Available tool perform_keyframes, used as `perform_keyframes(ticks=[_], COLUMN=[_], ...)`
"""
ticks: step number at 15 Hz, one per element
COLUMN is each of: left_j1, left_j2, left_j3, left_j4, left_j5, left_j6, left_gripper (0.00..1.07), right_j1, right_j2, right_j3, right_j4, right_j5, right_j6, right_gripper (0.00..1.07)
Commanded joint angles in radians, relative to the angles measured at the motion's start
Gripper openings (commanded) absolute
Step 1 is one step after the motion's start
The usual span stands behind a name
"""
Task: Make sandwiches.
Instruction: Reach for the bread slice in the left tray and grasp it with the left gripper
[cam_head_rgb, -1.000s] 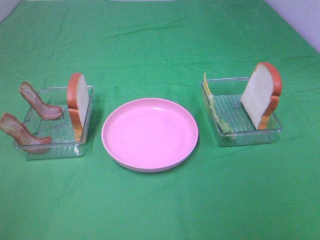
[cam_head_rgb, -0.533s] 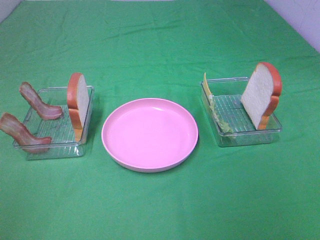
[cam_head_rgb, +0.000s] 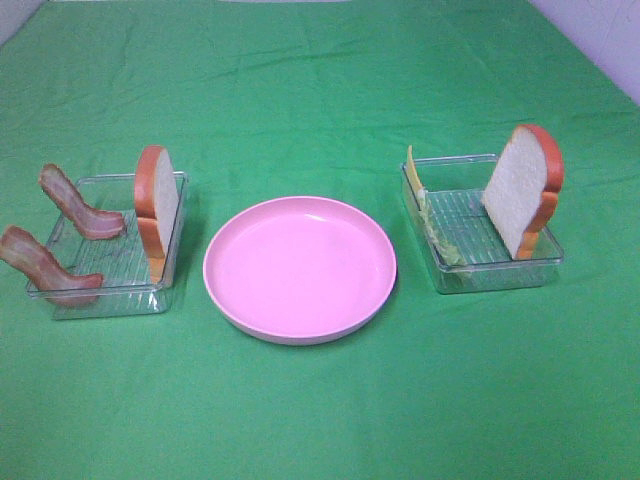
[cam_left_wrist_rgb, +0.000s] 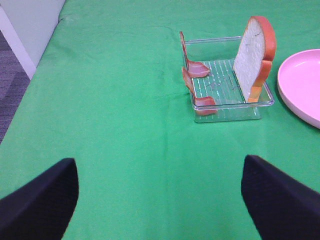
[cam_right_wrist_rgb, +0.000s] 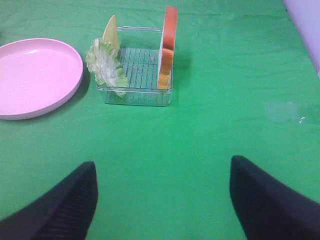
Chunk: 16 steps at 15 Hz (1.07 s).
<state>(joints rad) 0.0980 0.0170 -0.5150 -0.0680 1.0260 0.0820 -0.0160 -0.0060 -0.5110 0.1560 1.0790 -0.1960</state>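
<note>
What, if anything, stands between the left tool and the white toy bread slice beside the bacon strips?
Nothing visible does. Only green cloth lies between the open left tool and the clear plastic tray where the white toy bread slice stands.

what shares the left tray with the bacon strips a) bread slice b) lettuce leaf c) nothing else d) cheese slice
a: a bread slice stands upright in the left tray beside the two bacon strips, while the lettuce leaf and cheese slice sit in the right tray.
</note>
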Motion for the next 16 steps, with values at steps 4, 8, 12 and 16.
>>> perform_keyframes(ticks=[4,8,12,16], left_j1=[-0.006,-0.006,-0.006,-0.021], left_j2=[0.297,0.613,0.98,1.288], left_j3=[-0.032,-0.08,-0.306,-0.551], left_j4=[-0.129,-0.189,-0.238,-0.355], left_j5=[-0.232,-0.34,-0.275,-0.11], left_j6=[0.171,0.274,0.277,0.275], left_gripper=[0.83,0.83,0.83,0.81], right_j1=[-0.006,-0.006,-0.006,-0.006], right_j2=[-0.005,-0.005,-0.005,-0.005], right_j3=[0.004,0.004,0.004,0.004], right_j4=[-0.001,-0.001,-0.001,-0.001], right_j5=[-0.008,-0.008,-0.008,-0.008], right_j6=[-0.01,-0.01,-0.01,-0.01], right_gripper=[0.7,0.7,0.7,0.7])
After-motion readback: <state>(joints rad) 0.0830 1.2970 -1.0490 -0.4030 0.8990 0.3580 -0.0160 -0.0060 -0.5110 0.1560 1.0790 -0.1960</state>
